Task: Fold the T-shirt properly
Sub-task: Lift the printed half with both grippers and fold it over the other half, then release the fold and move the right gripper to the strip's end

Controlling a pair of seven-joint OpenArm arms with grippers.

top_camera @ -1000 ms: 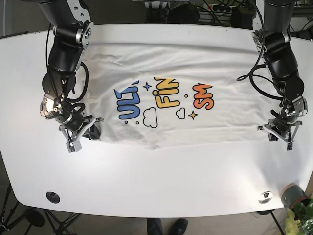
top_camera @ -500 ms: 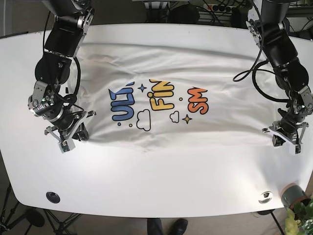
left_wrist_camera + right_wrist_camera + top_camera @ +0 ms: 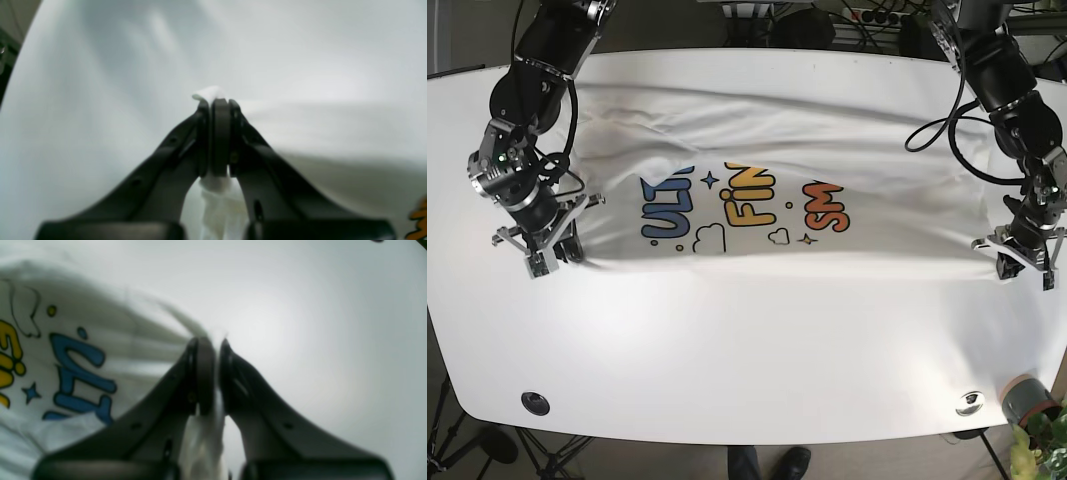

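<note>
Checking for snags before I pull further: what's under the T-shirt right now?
The T-shirt lies spread on the white table, pinched at its near edge by the left gripper and right gripper. Anything beneath the fabric is covered; no lump shows.

The base view looks straight down on the table (image 3: pixel 747 400); both wrist views sit close behind their end effectors.

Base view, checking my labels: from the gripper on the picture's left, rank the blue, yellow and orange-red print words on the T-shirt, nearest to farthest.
That is the right gripper, shut on the T-shirt.
1. Blue word: nearest, the print's left end.
2. Yellow word: the middle.
3. Orange-red word: farthest, the print's right end, toward the left gripper.
</note>
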